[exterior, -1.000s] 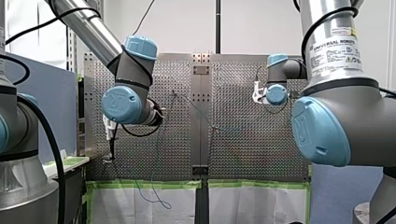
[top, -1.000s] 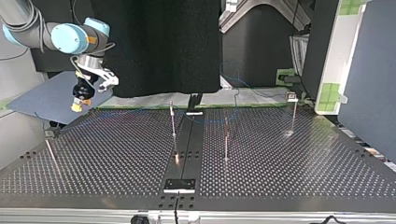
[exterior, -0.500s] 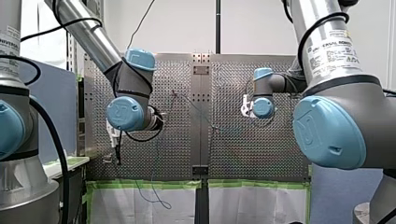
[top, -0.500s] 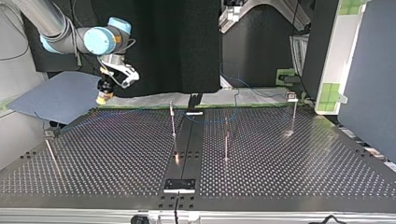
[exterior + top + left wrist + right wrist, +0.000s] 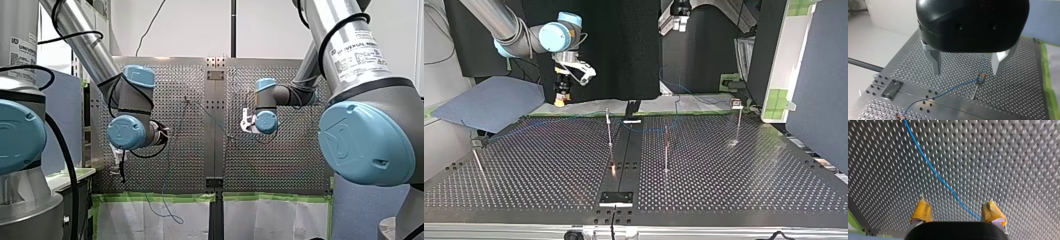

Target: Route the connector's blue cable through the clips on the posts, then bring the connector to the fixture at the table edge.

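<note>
Left gripper (image 5: 968, 68) fingers wide apart, empty, above the blue cable (image 5: 958, 86) strung off a post (image 5: 976, 89) mid-tabletop (image 5: 524, 170). Right gripper (image 5: 559, 102) fingers apart too, hovering near the top view's far edge, cable beneath.

White wall (image 5: 190, 30), black backdrop (image 5: 624, 50)

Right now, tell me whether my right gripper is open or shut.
Open. The right gripper shows its yellow pads apart in its wrist view, clamping nothing; the blue cable lies on the table beyond.

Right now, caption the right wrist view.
Right gripper open over the perforated table, blue cable passing between its yellow pads.
</note>
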